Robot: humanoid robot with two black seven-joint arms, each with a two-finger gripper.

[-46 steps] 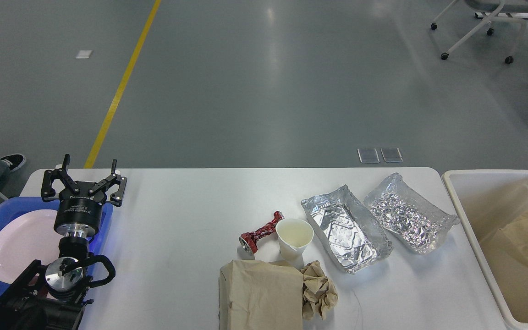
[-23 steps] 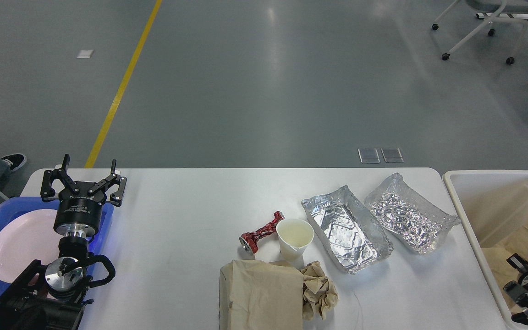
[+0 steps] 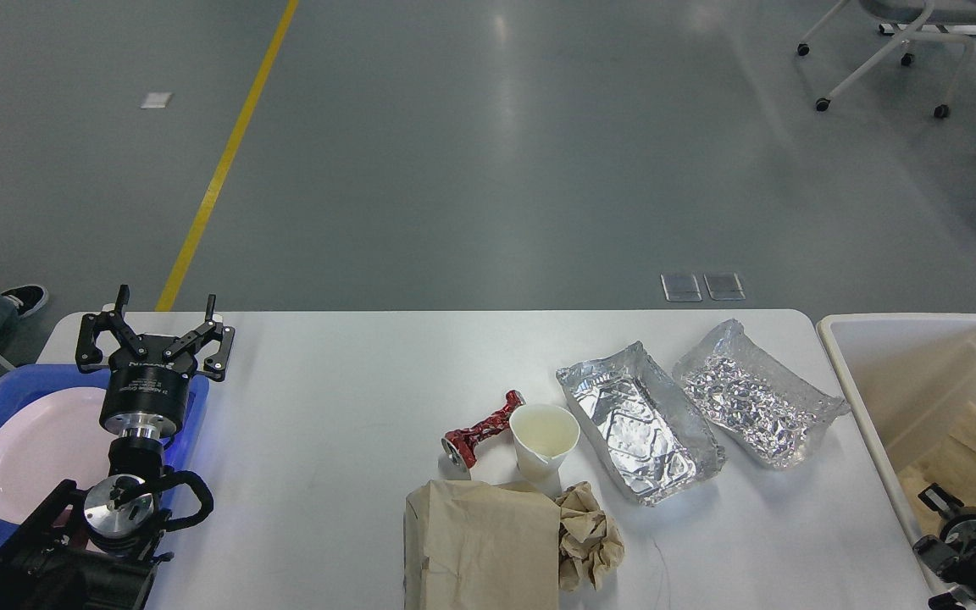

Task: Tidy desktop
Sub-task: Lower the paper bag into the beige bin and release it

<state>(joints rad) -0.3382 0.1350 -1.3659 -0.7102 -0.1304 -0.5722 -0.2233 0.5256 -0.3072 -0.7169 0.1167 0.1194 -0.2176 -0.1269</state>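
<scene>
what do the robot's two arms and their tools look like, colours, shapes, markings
Both arms are black. The left tool has two black linkage fingers, on a black cylinder with small white lettering, above a silver collar. A black cable loops beside a silver disc below. The right tool is dark and barely in view.

My right gripper [image 3: 954,529] sits dark in the frame's lower right corner, its fingers indistinguishable. The bottom edge crops the brown paper bag [image 3: 479,546]; the right edge crops the beige bin [image 3: 903,326].
</scene>
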